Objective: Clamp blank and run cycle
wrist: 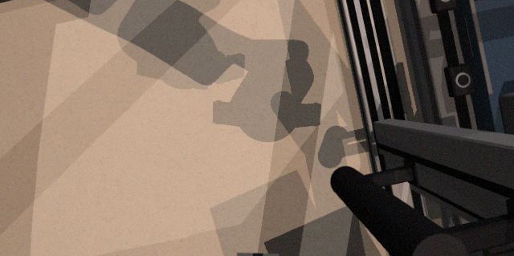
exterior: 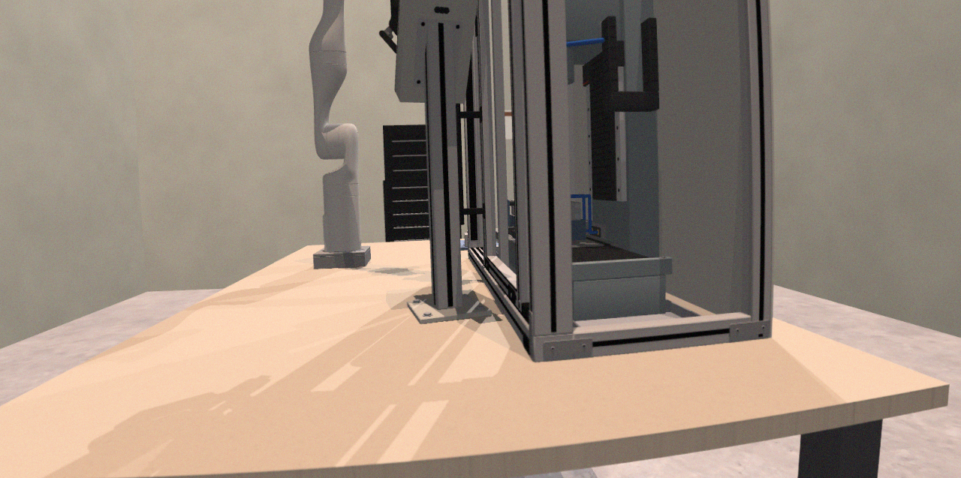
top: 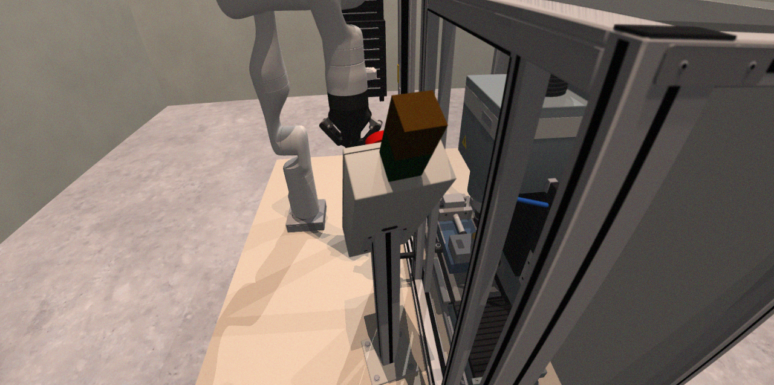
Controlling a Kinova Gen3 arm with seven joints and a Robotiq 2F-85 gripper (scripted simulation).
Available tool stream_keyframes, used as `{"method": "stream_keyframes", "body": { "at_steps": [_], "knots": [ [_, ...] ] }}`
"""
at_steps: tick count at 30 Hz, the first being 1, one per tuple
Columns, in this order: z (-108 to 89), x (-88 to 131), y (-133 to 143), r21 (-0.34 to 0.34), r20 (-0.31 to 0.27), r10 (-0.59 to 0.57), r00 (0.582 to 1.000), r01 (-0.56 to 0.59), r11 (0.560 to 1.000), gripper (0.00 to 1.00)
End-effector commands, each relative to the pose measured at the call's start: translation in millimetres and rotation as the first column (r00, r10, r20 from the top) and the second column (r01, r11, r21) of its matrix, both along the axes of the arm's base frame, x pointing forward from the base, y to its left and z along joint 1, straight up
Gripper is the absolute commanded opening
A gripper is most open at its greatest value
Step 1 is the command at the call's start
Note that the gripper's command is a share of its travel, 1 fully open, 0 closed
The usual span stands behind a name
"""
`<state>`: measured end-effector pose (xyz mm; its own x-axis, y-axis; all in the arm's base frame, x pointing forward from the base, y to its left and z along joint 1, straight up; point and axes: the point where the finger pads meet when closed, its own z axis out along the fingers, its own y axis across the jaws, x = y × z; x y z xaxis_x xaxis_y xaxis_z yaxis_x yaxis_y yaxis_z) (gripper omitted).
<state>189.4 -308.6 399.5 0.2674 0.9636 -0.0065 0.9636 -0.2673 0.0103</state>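
Note:
My gripper (top: 352,143) (wrist: 258,254) hangs high above the table, behind the control box in the top view. Its fingertips, just showing at the wrist view's bottom edge, are together with nothing seen between them. The control column (top: 381,296) (exterior: 441,172) carries the box (top: 373,209) and a lamp stack (top: 419,112), its amber top dull. The knob and green button are hidden. The black door handle (wrist: 377,208) (exterior: 461,166) stands at lower right in the wrist view; I cannot tell whether the door is fully shut. The vise (top: 459,250) shows partly between guard posts. No blank, plate or setting master can be made out.
The guard frame (top: 527,166) (exterior: 547,139) rises along the right of the table (top: 254,285) (exterior: 281,407). A red button (top: 374,136) shows by the control box. The arm's base (top: 305,219) (exterior: 341,258) stands at the left. Guard rails (wrist: 357,47) run beside the handle.

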Motion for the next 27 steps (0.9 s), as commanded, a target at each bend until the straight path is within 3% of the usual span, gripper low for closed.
{"method": "stream_keyframes", "body": {
  "at_steps": [1, 3, 15, 20, 27],
  "knots": [
    [-0.1, -1.3, -0.4, 0.0, -0.001, 0.12, 0.993, -0.12, 0.993, 0.1],
    [-0.4, -2.1, -0.5, 0.001, -0.002, 0.211, 0.978, -0.211, 0.978, 0.1],
    [-0.4, -2.1, -0.5, 0.001, -0.002, 0.211, 0.978, -0.211, 0.978, 0.1],
    [-0.7, -2.5, -0.4, 0.001, -0.004, 0.421, 0.907, -0.421, 0.907, 0.1],
    [-0.7, -2.5, -0.4, 0.001, -0.004, 0.421, 0.907, -0.421, 0.907, 0.1]
  ]
}}
